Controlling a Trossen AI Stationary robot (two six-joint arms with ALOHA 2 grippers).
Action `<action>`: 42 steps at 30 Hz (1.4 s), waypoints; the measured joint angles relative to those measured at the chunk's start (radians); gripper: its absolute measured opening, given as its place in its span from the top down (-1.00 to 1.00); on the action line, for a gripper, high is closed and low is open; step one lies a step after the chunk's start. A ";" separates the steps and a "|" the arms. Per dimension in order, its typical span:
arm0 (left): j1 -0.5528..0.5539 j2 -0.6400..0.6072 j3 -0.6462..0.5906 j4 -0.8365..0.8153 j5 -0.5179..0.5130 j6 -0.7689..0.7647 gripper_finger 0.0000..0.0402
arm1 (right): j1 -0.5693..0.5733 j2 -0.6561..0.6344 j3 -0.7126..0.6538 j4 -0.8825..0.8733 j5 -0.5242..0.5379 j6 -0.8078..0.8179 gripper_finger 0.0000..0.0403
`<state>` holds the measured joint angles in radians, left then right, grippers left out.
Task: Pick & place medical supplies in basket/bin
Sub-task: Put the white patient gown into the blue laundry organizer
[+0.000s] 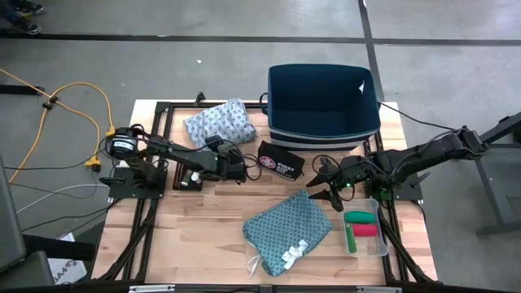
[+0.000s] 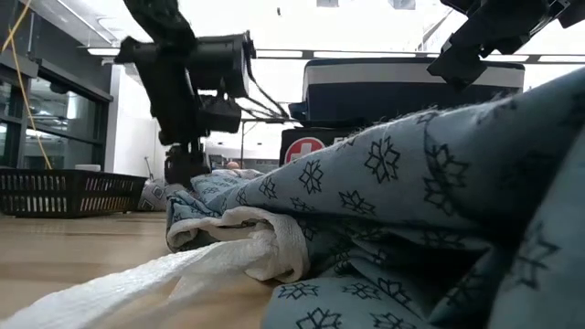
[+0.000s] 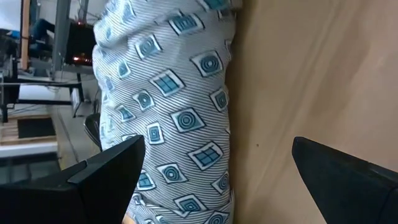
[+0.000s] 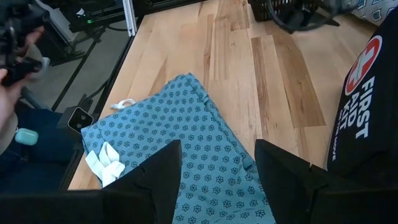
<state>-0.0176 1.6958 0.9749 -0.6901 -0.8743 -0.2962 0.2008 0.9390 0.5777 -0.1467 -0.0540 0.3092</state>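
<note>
We saw the right gripper (image 1: 330, 190) hovering empty, jaws parted, over the teal cloth's (image 1: 286, 230) edge nearest the bin (image 1: 323, 102). The left gripper (image 1: 237, 169), jaws spread wide, faced the blue-grey cloth (image 1: 216, 124) beside that bin.

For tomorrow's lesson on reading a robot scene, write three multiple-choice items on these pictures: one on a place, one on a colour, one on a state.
1. Where does the teal cloth lie?
A. inside the bin
B. on the table's front part
C. on the floor

2. What colour is the bin?
A. dark blue
B. yellow
C. white

3. How do the left gripper fingers stand?
A. shut on a cloth
B. shut on nothing
C. open

Answers:
1 B, it lies flat on the wooden table, nearer its front edge.
2 A, its walls are dark blue.
3 C, the left wrist view shows a wide gap before the pale cloth.
</note>
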 joint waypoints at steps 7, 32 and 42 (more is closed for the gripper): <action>0.043 0.054 0.000 -0.006 -0.001 0.000 -0.98 | 0.000 0.000 0.000 0.000 0.000 0.000 0.05; 0.181 0.085 -0.002 0.054 0.088 0.121 -0.98 | 0.000 0.000 0.000 0.000 0.000 0.000 0.05; 0.136 0.082 -0.001 0.009 0.106 0.058 -0.98 | 0.000 0.000 0.000 0.000 0.000 0.000 0.05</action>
<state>0.1187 1.7782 0.9738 -0.6815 -0.7687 -0.2386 0.2008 0.9390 0.5778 -0.1467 -0.0540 0.3088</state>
